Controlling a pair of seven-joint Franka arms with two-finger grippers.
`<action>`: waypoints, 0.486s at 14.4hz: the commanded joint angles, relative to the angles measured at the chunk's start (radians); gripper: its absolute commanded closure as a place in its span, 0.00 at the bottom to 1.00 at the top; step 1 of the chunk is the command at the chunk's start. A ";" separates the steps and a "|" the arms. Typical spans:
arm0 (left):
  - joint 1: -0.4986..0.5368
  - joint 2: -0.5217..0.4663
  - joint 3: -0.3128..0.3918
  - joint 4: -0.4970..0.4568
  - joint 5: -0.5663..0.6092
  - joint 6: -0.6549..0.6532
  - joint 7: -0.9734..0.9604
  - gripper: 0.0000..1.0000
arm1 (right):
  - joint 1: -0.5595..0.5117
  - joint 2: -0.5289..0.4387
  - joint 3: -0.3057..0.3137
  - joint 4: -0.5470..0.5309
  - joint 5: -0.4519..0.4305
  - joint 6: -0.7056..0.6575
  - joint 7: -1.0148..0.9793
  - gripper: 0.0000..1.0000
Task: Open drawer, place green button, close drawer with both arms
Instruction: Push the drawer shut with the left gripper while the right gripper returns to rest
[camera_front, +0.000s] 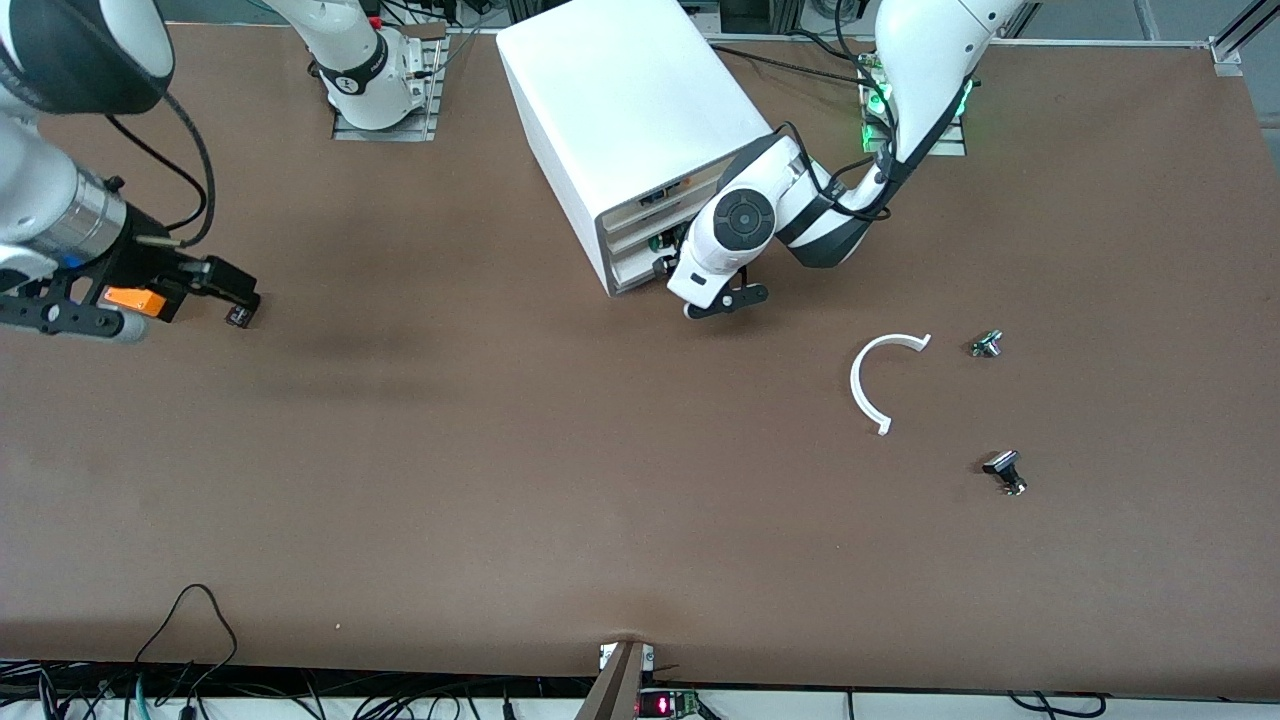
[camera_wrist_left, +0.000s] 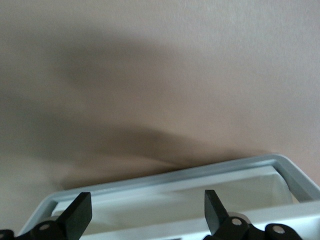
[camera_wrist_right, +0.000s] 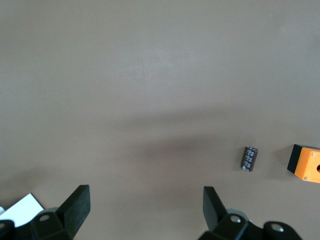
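Observation:
The white cabinet (camera_front: 620, 110) stands near the arms' bases, its cream drawer fronts (camera_front: 632, 240) facing the front camera. My left gripper (camera_front: 668, 262) is at the lower drawer fronts, mostly hidden by its own wrist. In the left wrist view it (camera_wrist_left: 148, 212) is open and empty over a white tray rim (camera_wrist_left: 175, 176). A small part with a greenish cap (camera_front: 987, 344), seemingly the button, lies toward the left arm's end. My right gripper (camera_front: 110, 315) hangs open and empty over the table at the right arm's end, also open in its wrist view (camera_wrist_right: 145, 210).
A white curved strip (camera_front: 868, 380) lies beside the greenish part. A black-and-silver part (camera_front: 1005, 470) lies nearer the front camera. An orange box with a hole (camera_wrist_right: 306, 162) and a small dark cylinder (camera_wrist_right: 249, 158) lie under the right arm.

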 joint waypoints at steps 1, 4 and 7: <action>-0.002 -0.020 -0.010 -0.014 -0.029 -0.014 -0.009 0.01 | -0.024 -0.098 0.024 -0.121 -0.011 0.045 -0.005 0.00; -0.010 -0.009 -0.024 -0.014 -0.029 -0.013 -0.010 0.01 | -0.024 -0.126 0.024 -0.136 -0.010 0.042 -0.005 0.00; -0.011 0.006 -0.025 -0.012 -0.029 -0.013 -0.010 0.01 | -0.024 -0.153 0.022 -0.155 -0.010 0.037 -0.005 0.00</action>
